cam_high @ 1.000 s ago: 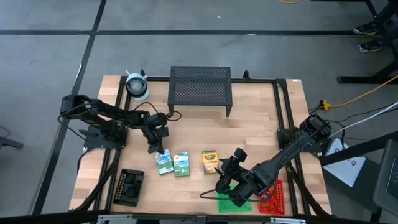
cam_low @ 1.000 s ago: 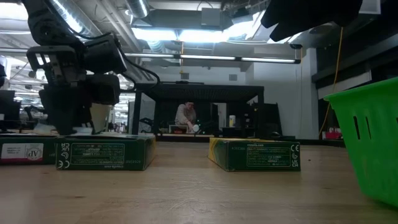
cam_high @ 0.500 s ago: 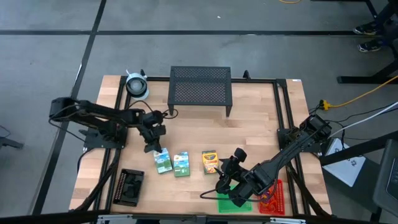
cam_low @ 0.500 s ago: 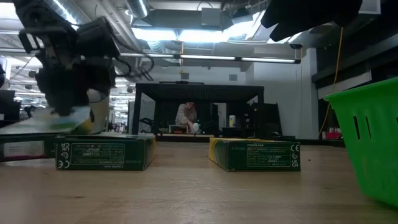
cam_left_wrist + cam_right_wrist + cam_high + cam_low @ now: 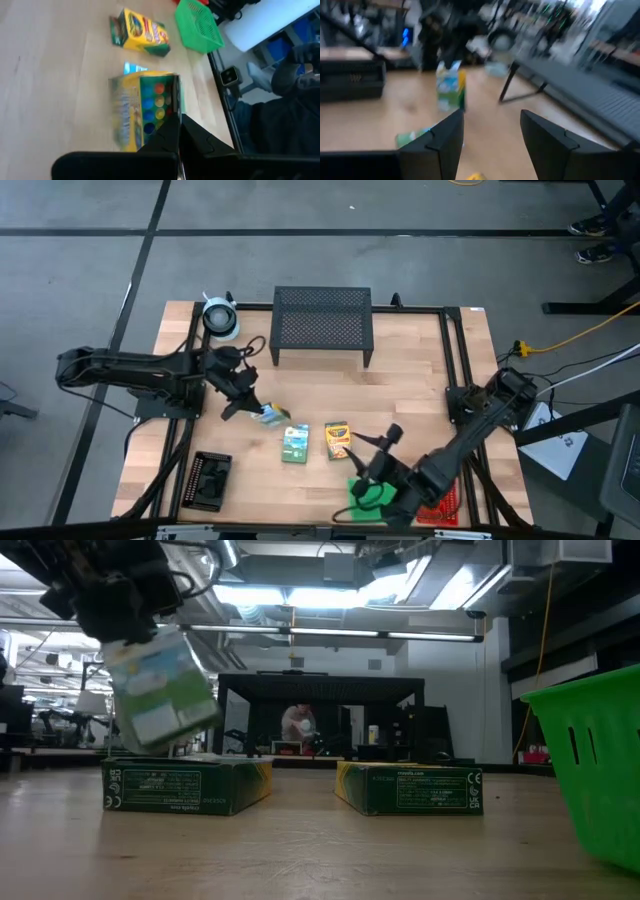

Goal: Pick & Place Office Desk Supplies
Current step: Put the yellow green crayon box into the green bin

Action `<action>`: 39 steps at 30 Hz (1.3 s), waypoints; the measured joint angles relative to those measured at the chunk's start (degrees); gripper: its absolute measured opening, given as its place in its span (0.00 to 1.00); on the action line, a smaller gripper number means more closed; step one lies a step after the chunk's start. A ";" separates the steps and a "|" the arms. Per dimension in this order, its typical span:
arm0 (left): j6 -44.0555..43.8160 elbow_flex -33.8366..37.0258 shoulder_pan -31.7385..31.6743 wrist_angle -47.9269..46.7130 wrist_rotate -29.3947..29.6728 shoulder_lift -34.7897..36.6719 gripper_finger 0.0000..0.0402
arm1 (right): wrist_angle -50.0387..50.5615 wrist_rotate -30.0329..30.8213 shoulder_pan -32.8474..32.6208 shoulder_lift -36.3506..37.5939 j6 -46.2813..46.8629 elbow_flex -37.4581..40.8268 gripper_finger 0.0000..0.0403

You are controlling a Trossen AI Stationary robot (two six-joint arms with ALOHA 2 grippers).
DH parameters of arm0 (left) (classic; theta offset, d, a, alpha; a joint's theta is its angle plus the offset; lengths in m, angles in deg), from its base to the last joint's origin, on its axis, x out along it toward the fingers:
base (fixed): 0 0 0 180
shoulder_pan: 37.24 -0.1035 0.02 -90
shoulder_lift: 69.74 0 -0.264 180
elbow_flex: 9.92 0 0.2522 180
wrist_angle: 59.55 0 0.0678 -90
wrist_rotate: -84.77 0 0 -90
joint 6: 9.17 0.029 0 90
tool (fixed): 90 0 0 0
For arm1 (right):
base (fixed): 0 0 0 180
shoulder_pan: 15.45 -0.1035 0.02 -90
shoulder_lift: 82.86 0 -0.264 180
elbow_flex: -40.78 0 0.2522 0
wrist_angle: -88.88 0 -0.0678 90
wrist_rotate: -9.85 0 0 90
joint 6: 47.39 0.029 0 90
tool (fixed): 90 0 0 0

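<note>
My left gripper (image 5: 245, 402) is shut on a green-white card box (image 5: 268, 416), which shows lifted and tilted in the low view (image 5: 160, 690). A second green-white box (image 5: 295, 443) and the yellow-green crayon box (image 5: 338, 440) lie flat on the table. My right gripper (image 5: 372, 452) is open above the far edge of the green tray (image 5: 372, 495) and touches nothing; its fingers (image 5: 445, 140) stand apart. The red tray (image 5: 442, 502) is partly hidden under the right arm. The black tray (image 5: 208, 480) sits near the near-left corner. My left gripper pinches the green-white box between its two fingers at the box's upper end (image 5: 140, 645), coming from above. One finger (image 5: 172, 132) lies across the face with the coloured dots. The box is lifted clear and hangs tilted below the fingers.
The large black mesh stand (image 5: 322, 320) takes up the far middle, and a whitish roll (image 5: 220, 318) stands at the far-left corner. Bare wood lies between the stand and the boxes. A black frame rail (image 5: 452, 350) runs along the right side.
My left gripper has risen, lifting the leftmost green-white box off the table and tipping it. The other green-white box has been nudged slightly right; the crayon box has stayed put. My right arm has risen over the green tray.
</note>
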 joint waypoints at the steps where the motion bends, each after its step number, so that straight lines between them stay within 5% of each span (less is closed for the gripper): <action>1: 0.33 0.00 0.00 0.42 0.12 0.30 0.00 | 0.04 3.14 -1.13 0.00 0.06 0.00 0.49; 4: 2.26 0.00 0.77 3.92 0.14 0.85 0.01 | 0.28 11.89 -4.93 0.00 0.18 0.00 0.49; 14: 2.67 -0.05 6.73 22.71 2.75 -2.86 0.00 | 2.04 12.37 -9.32 1.54 0.15 -0.02 0.49; 25: 4.58 -0.07 12.99 43.66 3.61 -17.37 0.00 | 2.40 12.27 -7.79 2.41 1.79 -0.02 0.49; 30: 8.11 -2.87 14.84 49.44 3.09 -22.24 0.00 | 2.41 4.23 -3.59 2.27 4.39 -0.02 0.49; 39: 18.10 -14.35 18.82 40.05 4.84 -24.48 0.00 | -0.28 -6.43 2.98 2.26 -1.49 -0.01 0.52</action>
